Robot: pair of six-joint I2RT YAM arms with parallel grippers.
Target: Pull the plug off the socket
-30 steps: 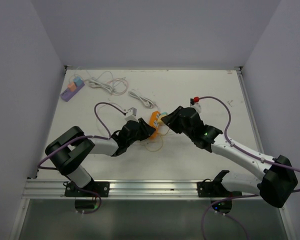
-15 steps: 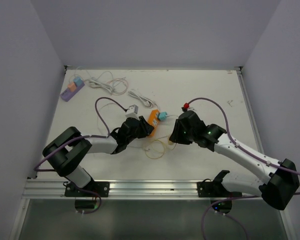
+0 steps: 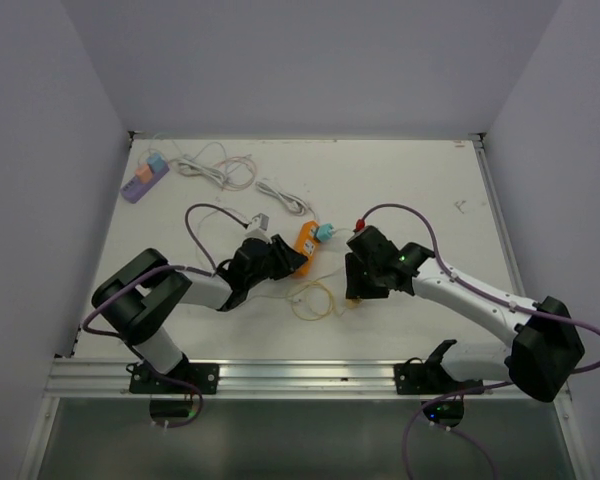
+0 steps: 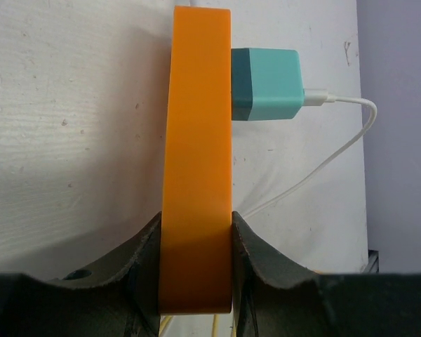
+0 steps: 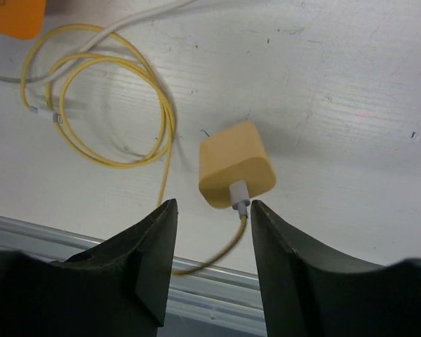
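L pincer (image 4: 196,232) clamps the orange socket (image 4: 196,140) — teal plug (image 4: 270,86) in its side, ahead-right; R pincer (image 5: 212,205) open, yellow plug (image 5: 236,163) loose just ahead.

Two plastic socket strips are lying on the white desk (image 3: 430,170): an orange socket strip (image 3: 305,240) mid-desk and a lilac socket strip (image 3: 143,183) at the far left corner. Four plugs are showing: a teal cube plug (image 3: 324,232), a yellow cube plug (image 5: 236,165) and two small plugs (image 3: 156,160) on the lilac one.
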